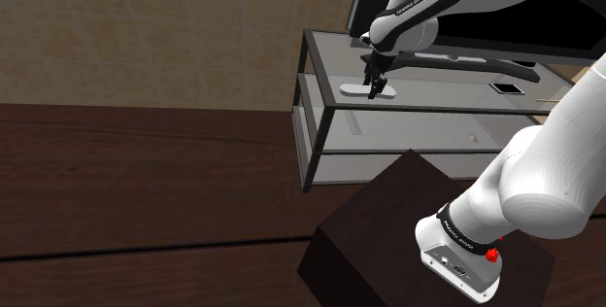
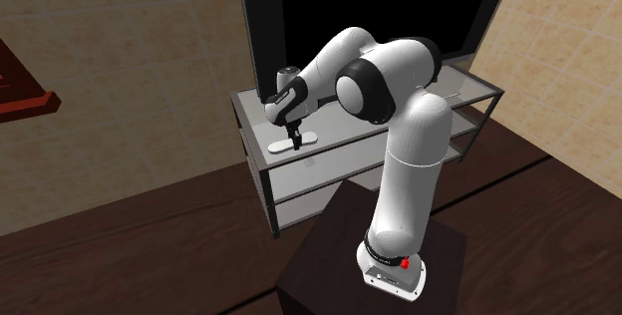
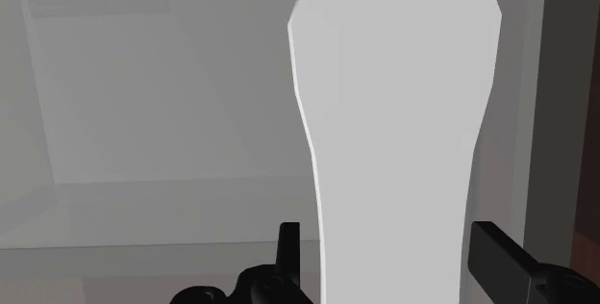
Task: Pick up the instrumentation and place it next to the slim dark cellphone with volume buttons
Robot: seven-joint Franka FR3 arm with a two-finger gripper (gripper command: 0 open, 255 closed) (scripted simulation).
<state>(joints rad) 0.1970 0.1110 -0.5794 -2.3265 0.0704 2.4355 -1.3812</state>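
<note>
Centring matters now: the white instrument [image 1: 352, 88] lies flat on the top shelf [image 1: 437, 96], upper centre of the shoulder view, with the gripper [image 1: 373, 85] astride it, fingers apart; close evenly before lifting.

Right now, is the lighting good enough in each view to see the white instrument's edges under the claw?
Shoulder view: dim, but the white instrument stands out on the grey shelf top beneath the claw. Second exterior view: brighter, no glare, the outline clear. Wrist view: pale instrument on pale grey, weak contrast; a thin bright line marks one long edge.
</note>
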